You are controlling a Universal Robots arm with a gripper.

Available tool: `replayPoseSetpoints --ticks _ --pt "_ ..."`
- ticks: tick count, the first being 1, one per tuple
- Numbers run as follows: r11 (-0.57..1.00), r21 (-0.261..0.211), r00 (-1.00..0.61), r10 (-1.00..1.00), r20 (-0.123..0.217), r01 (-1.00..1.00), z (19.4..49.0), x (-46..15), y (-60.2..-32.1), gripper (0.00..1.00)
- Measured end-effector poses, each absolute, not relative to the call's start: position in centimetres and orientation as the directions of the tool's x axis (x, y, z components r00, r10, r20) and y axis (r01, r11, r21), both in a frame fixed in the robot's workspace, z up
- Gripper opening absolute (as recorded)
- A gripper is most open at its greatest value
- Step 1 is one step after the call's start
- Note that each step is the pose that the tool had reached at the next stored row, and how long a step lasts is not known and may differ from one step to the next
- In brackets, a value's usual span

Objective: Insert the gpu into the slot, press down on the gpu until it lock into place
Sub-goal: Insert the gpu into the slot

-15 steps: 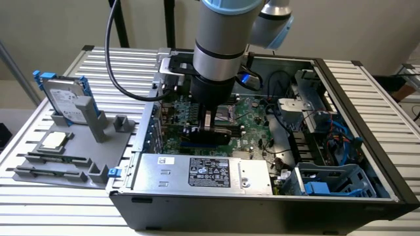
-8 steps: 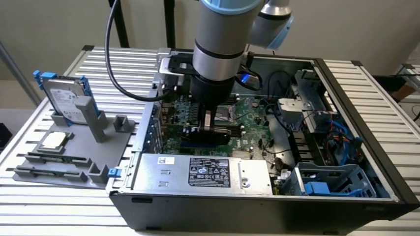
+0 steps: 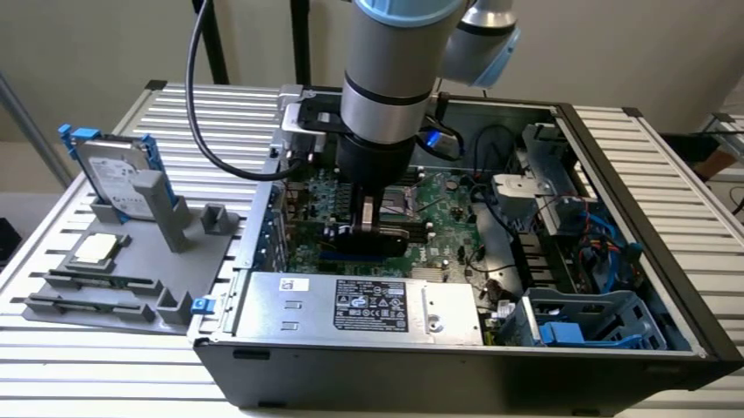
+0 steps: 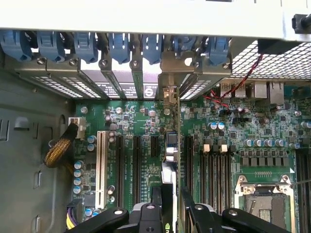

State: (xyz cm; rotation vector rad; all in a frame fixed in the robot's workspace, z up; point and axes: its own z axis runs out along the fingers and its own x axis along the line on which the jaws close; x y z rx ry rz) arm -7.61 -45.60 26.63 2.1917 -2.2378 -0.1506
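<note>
Now, holder: a grey holder (image 3: 128,261) carrying a hard drive (image 3: 111,174) sits on the table's left part, well apart from the work.
Case: the open case (image 3: 465,374) lies on the table's middle, its power supply (image 3: 361,305) along the near wall.
Gripper: the gripper (image 3: 366,233) of the 1 arm is down over the motherboard's (image 3: 448,205) middle, its 2 fingers clamped on the gpu.
Gpu: the gpu (image 4: 169,150) stands on edge between the jaws, long axis running toward the rear wall, bracket end at the bay openings.
Slot: the slot (image 3: 348,255) lies directly under the card, parallel to it; whether it is seated, I cannot tell.
Room: black slots (image 4: 137,160) flank it closely; memory slots (image 4: 214,170) lie on the other side.
</note>
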Motion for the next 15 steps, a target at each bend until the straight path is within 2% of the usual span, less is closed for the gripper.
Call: replayPoseSetpoints --ticks 15 --pt "0.018 0.072 -0.023 -0.998 -0.064 -0.997 26.24 -7.65 -45.59 0.26"
